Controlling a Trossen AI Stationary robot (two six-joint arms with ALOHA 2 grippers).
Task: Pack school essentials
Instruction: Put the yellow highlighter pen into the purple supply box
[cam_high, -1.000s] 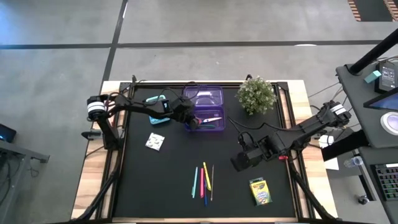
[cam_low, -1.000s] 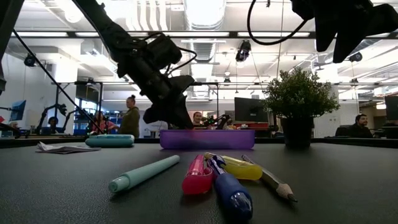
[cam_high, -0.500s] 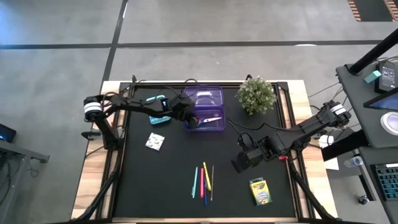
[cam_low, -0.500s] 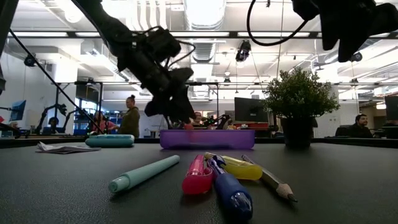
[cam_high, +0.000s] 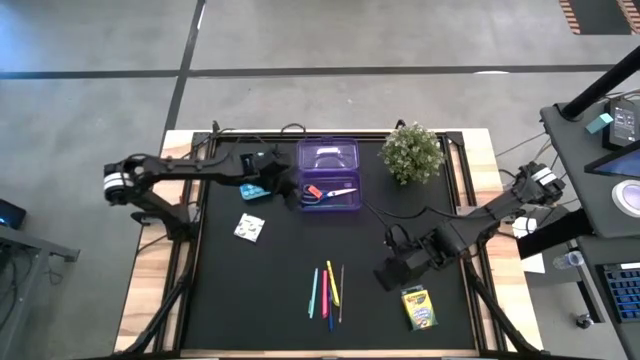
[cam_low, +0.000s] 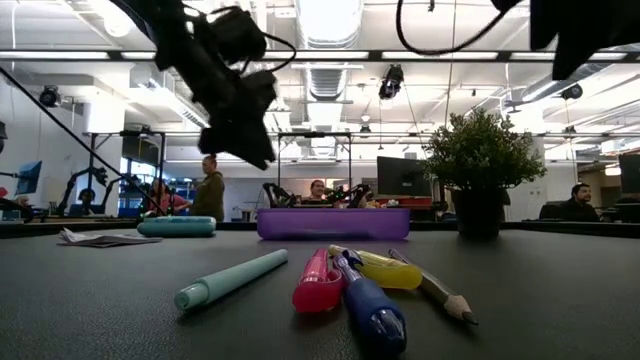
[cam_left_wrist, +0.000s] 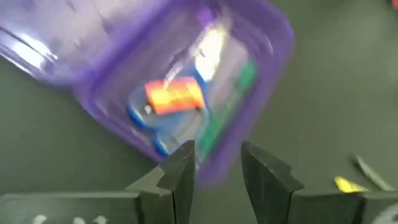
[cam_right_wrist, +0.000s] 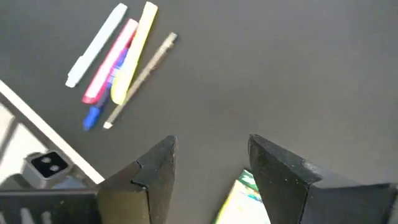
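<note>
A purple plastic box (cam_high: 331, 193) sits at the far middle of the black table (cam_high: 280, 300), its clear-purple lid (cam_high: 329, 156) laid open flat on the far side. Inside the box lie the blue-handled scissors (cam_high: 322, 193), with a red-orange patch by the handles and the blades pointing right; in the left wrist view a green strip shows beside them, too blurred to name.

The left gripper (cam_high: 281, 186) hangs just left of the box, above the table, its fingers (cam_left_wrist: 180, 177) a narrow gap apart and holding nothing. A teal case (cam_high: 252, 188) lies on the table under that arm, and a small white patterned packet (cam_high: 249, 228) lies nearer, left of centre.

The pens and pencil (cam_high: 328, 290) lie together at the near middle: mint, pink, blue and yellow pens, then a pencil on the right. The crayon box (cam_high: 419, 308) lies near right. The right gripper (cam_high: 392, 272) hovers just beside its far-left end, fingers (cam_right_wrist: 283, 174) a modest gap apart and empty.

A potted plant (cam_high: 412, 153) stands far right of the purple box.
</note>
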